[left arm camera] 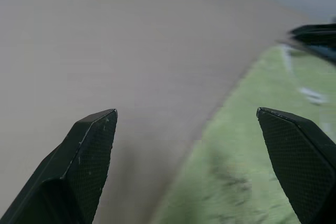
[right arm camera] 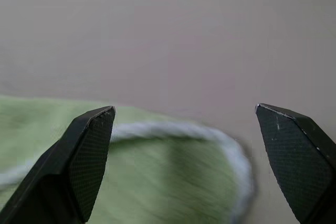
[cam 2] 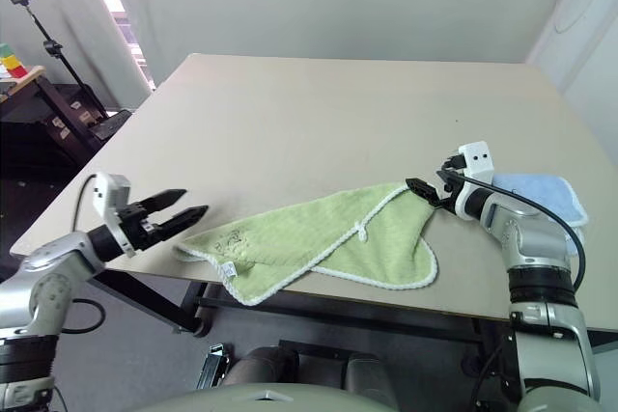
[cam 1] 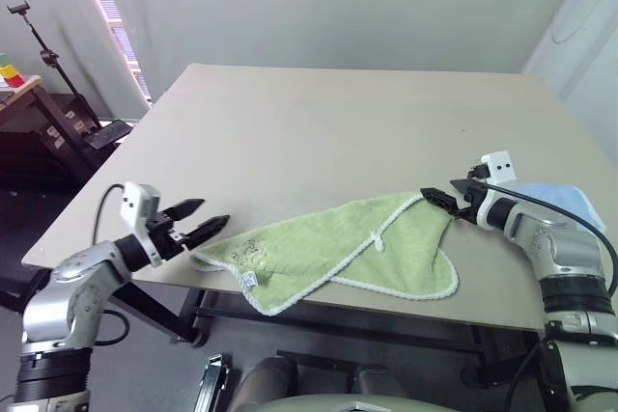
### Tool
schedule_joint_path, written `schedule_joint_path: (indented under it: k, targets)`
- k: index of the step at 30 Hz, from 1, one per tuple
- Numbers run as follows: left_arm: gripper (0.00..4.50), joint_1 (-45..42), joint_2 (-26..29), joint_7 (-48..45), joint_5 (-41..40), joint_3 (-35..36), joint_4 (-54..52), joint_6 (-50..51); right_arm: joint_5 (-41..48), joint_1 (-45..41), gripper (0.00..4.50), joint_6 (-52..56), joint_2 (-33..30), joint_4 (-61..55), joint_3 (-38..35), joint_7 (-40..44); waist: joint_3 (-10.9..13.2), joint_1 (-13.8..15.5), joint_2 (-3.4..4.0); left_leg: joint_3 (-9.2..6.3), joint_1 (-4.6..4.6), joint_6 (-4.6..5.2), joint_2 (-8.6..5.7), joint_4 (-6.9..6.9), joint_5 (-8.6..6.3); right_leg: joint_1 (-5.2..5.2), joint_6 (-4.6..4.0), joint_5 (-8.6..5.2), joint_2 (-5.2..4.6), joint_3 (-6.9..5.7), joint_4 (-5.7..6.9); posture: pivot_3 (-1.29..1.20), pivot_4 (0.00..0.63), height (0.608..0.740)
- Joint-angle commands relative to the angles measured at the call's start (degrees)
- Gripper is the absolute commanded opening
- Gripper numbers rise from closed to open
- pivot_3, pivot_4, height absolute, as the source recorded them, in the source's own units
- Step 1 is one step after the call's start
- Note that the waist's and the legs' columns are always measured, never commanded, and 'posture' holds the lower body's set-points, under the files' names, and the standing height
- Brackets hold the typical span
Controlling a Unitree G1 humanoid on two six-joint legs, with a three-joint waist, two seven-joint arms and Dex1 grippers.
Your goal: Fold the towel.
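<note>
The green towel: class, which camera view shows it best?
The left eye view: the whole green towel shows, edging and loop included. The right eye view nearly matches. Only the right wrist view catches one corner between open jaws.

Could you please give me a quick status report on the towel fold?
Both hands open: left hand at the towel's left corner, right hand at its right corner. Towel loosely folded on the table, not gripped. Blue cloth beside right arm.

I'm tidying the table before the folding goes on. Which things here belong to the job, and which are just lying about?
Belongs to the job:
- green towel, partly folded on the table
- left gripper, open at one corner
- right gripper, open at the other

Lying about:
- light blue cloth beside the right arm
</note>
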Motion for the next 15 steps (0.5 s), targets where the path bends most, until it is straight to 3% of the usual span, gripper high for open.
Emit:
schedule_joint_path:
  k: [1,8,15]
  targets:
    - [4.50,-1.3,-0.7,-0.7,0.9,-4.4,-4.7,-0.8,-1.9,-4.4,4.47,-2.2,-2.3,6.3,0.1,2.1,0.0,0.0,0.00,0.02,0.00,0.02,0.01,-0.01,-0.01,0.00,0.03,0.02,0.00,0.01,0.00,0.00,0.000,0.740]
    - [4.50,-2.3,-3.6,-0.7,5.5,-12.3,-4.3,-4.5,-6.1,-9.2,4.47,-6.7,-2.7,17.7,2.0,4.4,0.0,-0.3,0.00,0.10,0.03,0.04,0.05,0.01,-0.02,0.15,0.18,0.10,0.04,0.06,-0.01,0.00,0.000,0.740]
    - [4.50,-4.3,-5.9,-0.1,7.9,-13.6,-1.1,-7.9,-8.9,-10.9,4.47,-9.2,-1.5,18.6,5.1,8.4,0.0,-0.5,0.00,0.11,0.07,0.04,0.06,0.12,-0.02,0.20,0.20,0.11,0.07,0.08,-0.01,0.00,0.000,0.740]
